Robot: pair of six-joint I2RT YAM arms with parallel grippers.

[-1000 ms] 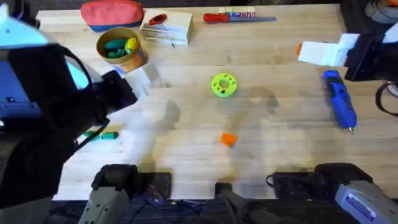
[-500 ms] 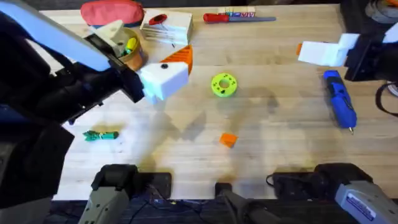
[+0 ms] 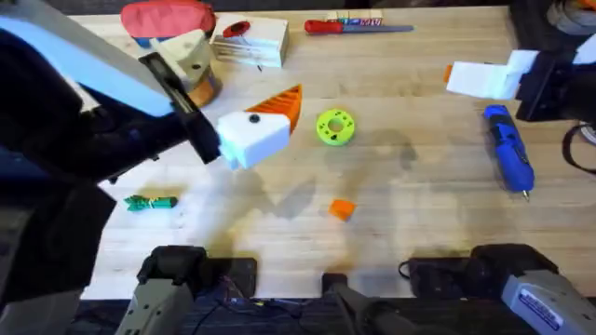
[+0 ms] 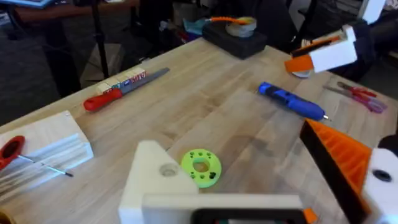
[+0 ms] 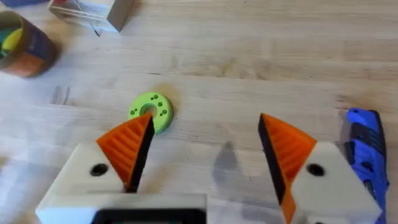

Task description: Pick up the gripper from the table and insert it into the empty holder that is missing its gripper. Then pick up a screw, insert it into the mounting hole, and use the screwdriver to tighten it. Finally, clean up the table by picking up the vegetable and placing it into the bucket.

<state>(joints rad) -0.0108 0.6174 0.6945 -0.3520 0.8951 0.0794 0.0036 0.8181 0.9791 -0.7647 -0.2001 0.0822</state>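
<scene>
On the table's near middle lies the small orange plastic block, probably light, stiff, slippery; we'd pinch its flat sides. Left gripper (image 4: 261, 180) and right gripper (image 5: 202, 152) both gape, empty.

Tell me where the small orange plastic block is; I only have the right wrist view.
Observer: The small orange plastic block lies loose on the wooden table, nearer the arm bases than the green plastic ring.
Operator: Which mount lacks its pad?
Observer: On the left tool, one finger is a plain white wedge; the other carries an orange ribbed pad.
Operator: And the vegetable?
Observer: The small green vegetable lies on the table, on the left arm's side.
</scene>
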